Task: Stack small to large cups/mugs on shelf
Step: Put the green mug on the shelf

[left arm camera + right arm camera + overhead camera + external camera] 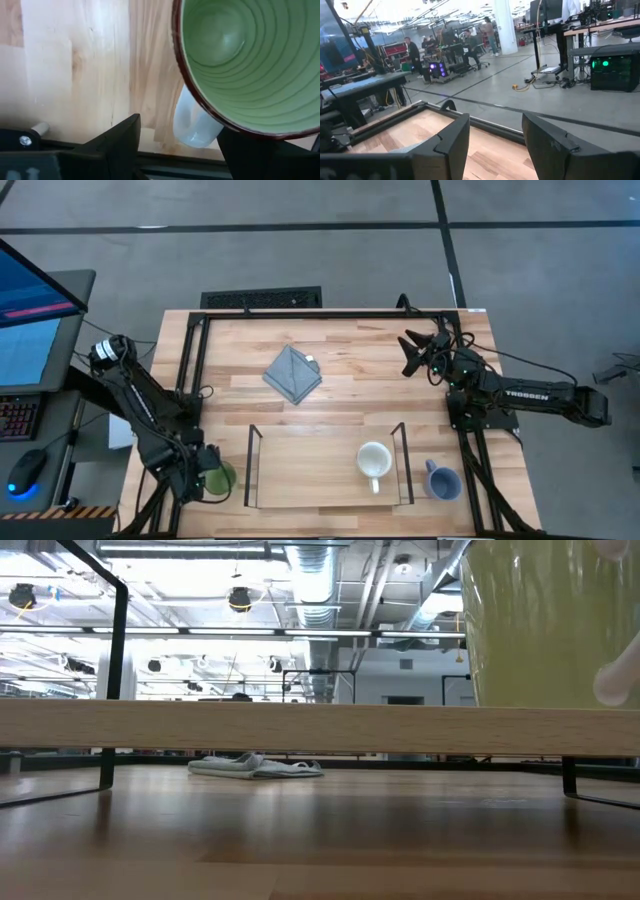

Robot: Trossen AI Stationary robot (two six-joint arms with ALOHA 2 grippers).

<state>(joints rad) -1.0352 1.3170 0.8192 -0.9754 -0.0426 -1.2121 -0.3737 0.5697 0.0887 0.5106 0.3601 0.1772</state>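
Note:
The green mug (220, 477) stands on the table left of the shelf (300, 470). Its inside fills the upper right of the left wrist view (240, 60). My left gripper (203, 480) is open at the mug's left side, and its fingers (120, 140) stand either side of the pale handle (195, 125). The cream-white mug (373, 459) stands on the shelf's right part and shows in the low view (550, 620). The blue-grey mug (441, 481) stands on the table right of the shelf. My right gripper (410, 350) is open and empty above the far right of the table. My left gripper has the green mug's handle (192, 131) between its open fingers, which point down. The mug stands upright on the table. I cannot tell whether either finger touches the handle or the mug's wall.
A grey folded cloth (292, 373) lies on the table beyond the shelf and also shows in the low view (255, 767). The shelf's black wire ends (252, 465) rise at both its sides. A black frame (190, 360) runs along the table's edges.

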